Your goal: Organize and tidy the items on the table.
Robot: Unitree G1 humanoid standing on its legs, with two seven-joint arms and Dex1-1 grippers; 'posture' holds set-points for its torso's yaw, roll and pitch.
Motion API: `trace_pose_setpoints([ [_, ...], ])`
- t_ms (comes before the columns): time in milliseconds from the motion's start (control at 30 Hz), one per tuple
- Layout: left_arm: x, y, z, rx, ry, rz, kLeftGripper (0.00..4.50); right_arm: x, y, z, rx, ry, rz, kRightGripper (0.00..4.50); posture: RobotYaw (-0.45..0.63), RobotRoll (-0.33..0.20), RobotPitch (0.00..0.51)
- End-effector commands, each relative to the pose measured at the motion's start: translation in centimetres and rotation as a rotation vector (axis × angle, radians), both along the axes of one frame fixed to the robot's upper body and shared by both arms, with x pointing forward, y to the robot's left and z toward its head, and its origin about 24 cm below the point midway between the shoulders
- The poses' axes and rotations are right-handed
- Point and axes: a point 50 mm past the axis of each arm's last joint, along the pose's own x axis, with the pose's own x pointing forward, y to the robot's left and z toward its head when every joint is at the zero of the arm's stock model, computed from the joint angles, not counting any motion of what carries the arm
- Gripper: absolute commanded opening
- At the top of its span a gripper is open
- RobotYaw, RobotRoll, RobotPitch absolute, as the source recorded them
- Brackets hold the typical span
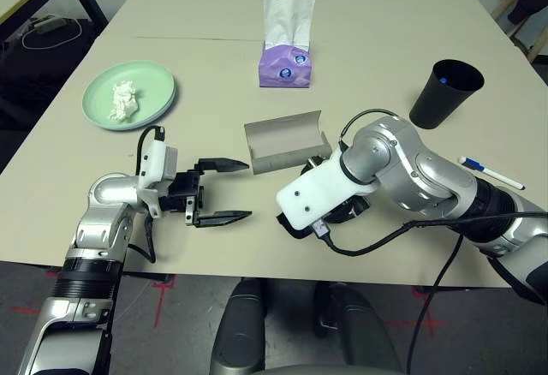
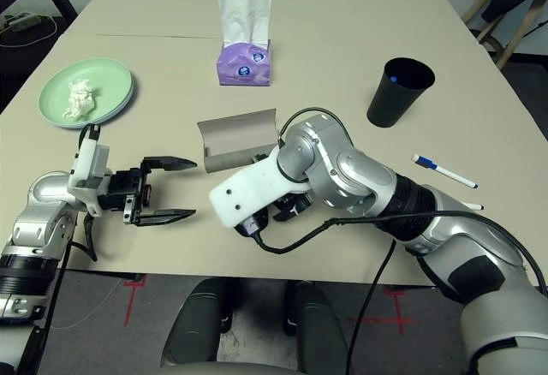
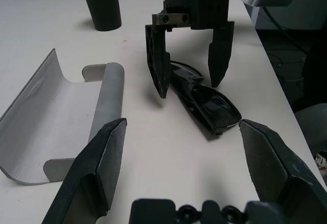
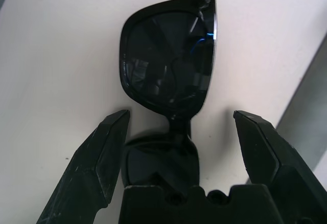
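Sunglasses, black plastic and folded (image 4: pixel 168 60), lie on the beige surface (image 1: pixel 214 67) beside the open grey oblong case (image 1: pixel 287 142). Your right gripper (image 4: pixel 179 132) straddles the bridge, fingers spread: centre, lower, then pinch. Left gripper (image 1: pixel 224 192) waits, fingers spread.

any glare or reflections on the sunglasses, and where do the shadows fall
Right wrist view: the sunglasses lens carries faint streaky reflections and a bright blue-white glint along one edge. Left wrist view: the right gripper throws a soft shadow on the table by the sunglasses. Left eye view: lighting even, shadows faint under the glasses case.
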Motion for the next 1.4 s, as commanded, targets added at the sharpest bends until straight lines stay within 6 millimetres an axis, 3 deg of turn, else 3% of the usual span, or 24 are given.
trace_pose_setpoints([
  [33,-0.3,0.0,-0.3,0.027,0.005,-0.015,4.45,0.0,0.0,-0.5,-0.013,0.003,0.005,4.5,0.22,0.0,0.185],
  [133,-0.3,0.1,-0.4,0.029,0.007,-0.013,4.45,0.1,-0.2,-0.6,-0.013,0.0,0.006,4.5,0.22,0.0,0.185],
  [200,-0.3,0.1,-0.4,0.03,0.008,-0.013,4.5,0.1,-0.2,-0.6,-0.012,-0.004,0.009,4.1,0.22,0.0,0.183],
  [300,-0.3,0.1,-0.5,0.031,0.009,-0.012,4.5,0.2,-0.2,-0.5,-0.006,-0.014,0.015,3.15,0.22,0.0,0.182],
  [467,-0.4,0.1,-0.7,0.03,0.017,-0.008,4.5,0.4,0.1,0.0,0.012,-0.031,0.032,1.21,0.21,0.0,0.189],
  [500,-0.5,0.1,-0.8,0.031,0.019,-0.008,4.5,0.3,0.1,0.1,0.016,-0.034,0.037,1.03,0.21,0.0,0.189],
  [767,-0.5,0.2,-0.8,0.035,0.029,-0.005,4.5,0.3,0.4,1.8,0.038,-0.063,0.075,0.66,0.21,0.0,0.18],
  [933,-0.5,0.3,-0.9,0.039,0.032,-0.007,4.5,0.6,0.3,3.1,0.055,-0.075,0.074,0.03,0.2,0.0,0.178],
  [1100,-0.5,0.3,-0.9,0.039,0.037,-0.009,4.5,1.1,-0.2,4.9,0.069,-0.1,0.066,0.03,0.19,0.0,0.176],
  [1400,-0.2,0.3,-0.6,0.034,0.027,0.01,4.5,5.1,-0.3,7.1,0.113,-0.175,-0.062,0.03,0.19,0.0,0.177],
])
